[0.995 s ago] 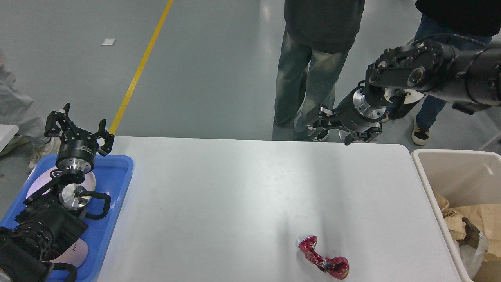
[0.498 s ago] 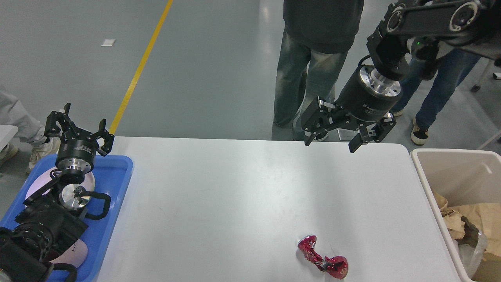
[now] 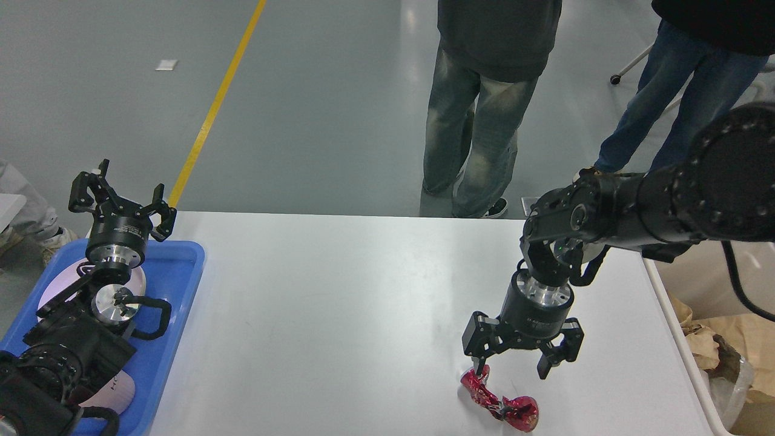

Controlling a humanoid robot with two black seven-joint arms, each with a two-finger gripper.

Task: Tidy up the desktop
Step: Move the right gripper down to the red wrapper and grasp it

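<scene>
The white desktop [image 3: 339, 315] fills the middle of the head view. A crumpled red foil wrapper [image 3: 499, 402] lies near its front right edge. My right gripper [image 3: 513, 369] points down well above the wrapper, fingers spread open, its left fingertip close to the wrapper's upper end in the head view. My left gripper [image 3: 121, 191] is open and empty, pointing level above the blue tray [image 3: 175, 290] at the far left.
A beige bin [image 3: 714, 315] with crumpled brown paper stands off the table's right edge. The tray holds a pale round plate [image 3: 60, 287] under my left arm. Two people stand beyond the table's far edge.
My right arm swung down from above the table's far edge toward me and lowered its open gripper over the red wrapper. The left arm and wrapper stayed still.
</scene>
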